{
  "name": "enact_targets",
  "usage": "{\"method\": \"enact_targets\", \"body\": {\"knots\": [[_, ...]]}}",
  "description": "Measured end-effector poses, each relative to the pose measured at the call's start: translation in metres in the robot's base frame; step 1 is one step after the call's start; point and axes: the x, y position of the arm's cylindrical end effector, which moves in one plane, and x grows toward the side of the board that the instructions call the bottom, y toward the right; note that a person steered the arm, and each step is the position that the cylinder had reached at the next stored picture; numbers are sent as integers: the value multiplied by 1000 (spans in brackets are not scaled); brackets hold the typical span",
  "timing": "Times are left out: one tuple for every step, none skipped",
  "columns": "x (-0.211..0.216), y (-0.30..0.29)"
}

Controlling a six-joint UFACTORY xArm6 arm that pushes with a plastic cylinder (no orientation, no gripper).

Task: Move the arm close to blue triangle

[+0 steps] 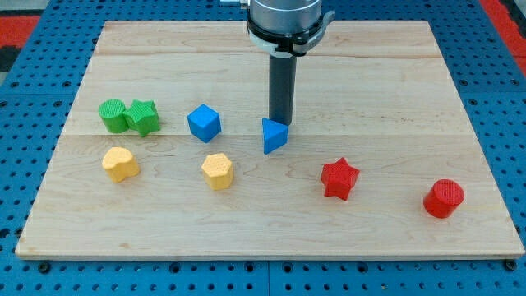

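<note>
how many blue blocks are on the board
2. A blue cube sits left of centre; a blue triangle lies to its right, against my tip. None seem hidden.

This looks like a robotics lab bench rather than any home or shop. A pale wooden board (271,234) lies on a blue perforated metal surface (25,140) with evenly spaced holes, the kind used for bolting down test rigs, and a red panel (25,20) shows at the view's top corners. A grey machine arm (284,20) hangs over plastic, toy-like coloured blocks (339,178).
</note>
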Motion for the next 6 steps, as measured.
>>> {"method": "enact_targets", "body": {"knots": [[-1, 0], [0, 0], [-1, 3], [-2, 48], [-7, 127], [3, 123]]}}
